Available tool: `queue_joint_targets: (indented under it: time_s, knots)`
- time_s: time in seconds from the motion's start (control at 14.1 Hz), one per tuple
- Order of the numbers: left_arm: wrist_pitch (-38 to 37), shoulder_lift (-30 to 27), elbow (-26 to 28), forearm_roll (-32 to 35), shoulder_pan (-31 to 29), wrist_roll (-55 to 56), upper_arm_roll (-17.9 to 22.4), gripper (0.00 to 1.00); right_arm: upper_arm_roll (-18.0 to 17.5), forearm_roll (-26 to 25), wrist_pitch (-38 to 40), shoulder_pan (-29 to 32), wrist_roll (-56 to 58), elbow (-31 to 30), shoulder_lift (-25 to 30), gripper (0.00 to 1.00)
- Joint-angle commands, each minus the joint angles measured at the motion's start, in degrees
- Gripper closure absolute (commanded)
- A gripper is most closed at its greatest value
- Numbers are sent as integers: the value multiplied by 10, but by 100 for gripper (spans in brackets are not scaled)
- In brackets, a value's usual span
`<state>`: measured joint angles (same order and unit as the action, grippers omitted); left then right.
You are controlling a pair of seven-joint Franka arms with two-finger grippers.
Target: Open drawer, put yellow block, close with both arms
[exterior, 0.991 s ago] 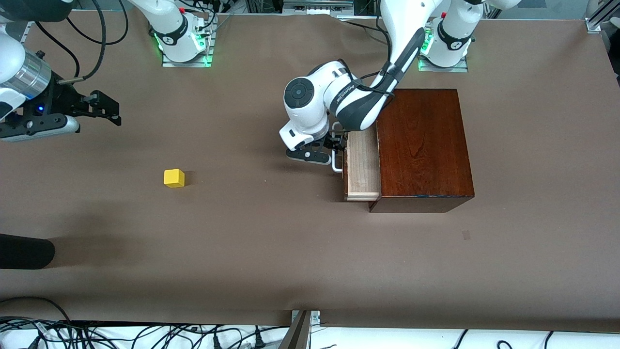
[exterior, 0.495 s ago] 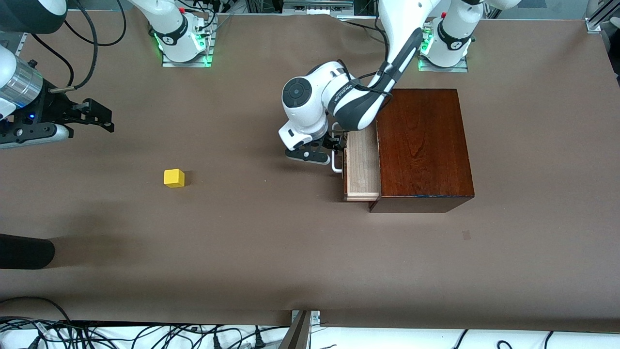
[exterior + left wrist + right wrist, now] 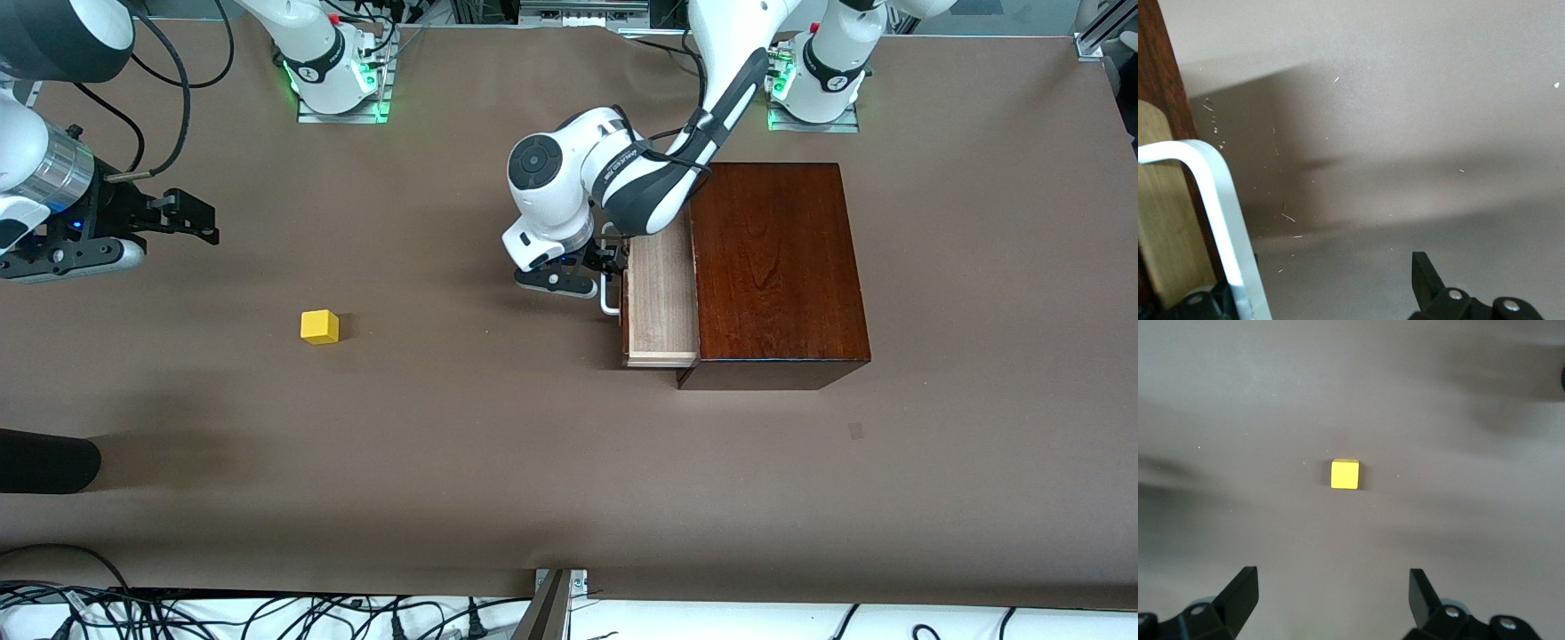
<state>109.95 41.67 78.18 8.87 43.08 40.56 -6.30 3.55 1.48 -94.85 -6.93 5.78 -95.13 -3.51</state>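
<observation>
1. Brown paper-like cover on the desk (image 3: 498, 462); dark reddish-brown wooden box (image 3: 773, 267) sits toward the left arm's end.
2. Drawer (image 3: 660, 298) is pulled partly out of the box, pale wood tray showing, white U-shaped handle (image 3: 608, 298) on its front.
3. Left claw (image 3: 597, 267) is at the handle; the left wrist view shows the white bar (image 3: 1221, 220) between its fingers (image 3: 1426, 277), which stand apart, one on each side; cannot tell if they touch the bar.
4. Yellow block (image 3: 319, 326) lies on the bare desk, well apart from the drawer, toward the right arm's end.
5. Right claw (image 3: 191, 216) hangs above the desk near the block, fingers (image 3: 1239, 592) spread wide, holding nothing; block (image 3: 1344, 474) seen ahead of it.
6. Small print on the left arm's wrist link is too small to read.
</observation>
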Motion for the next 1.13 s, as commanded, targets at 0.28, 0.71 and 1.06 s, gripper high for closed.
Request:
queue_joint_targets:
  time_s: [0.28, 0.71, 1.06]
  knots:
    - [-68, 39, -73, 27, 16, 6, -13, 0, -2, -4, 15, -1, 6, 14, -4, 0]
    - [-125, 39, -102, 85, 28, 5, -13, 0, -3, -5, 17, -1, 0, 11, -4, 0]
    - [-198, 9, -171, 83, 9, 1, -8, 0, -3, -7, 14, -1, -1, 8, -11, 0]
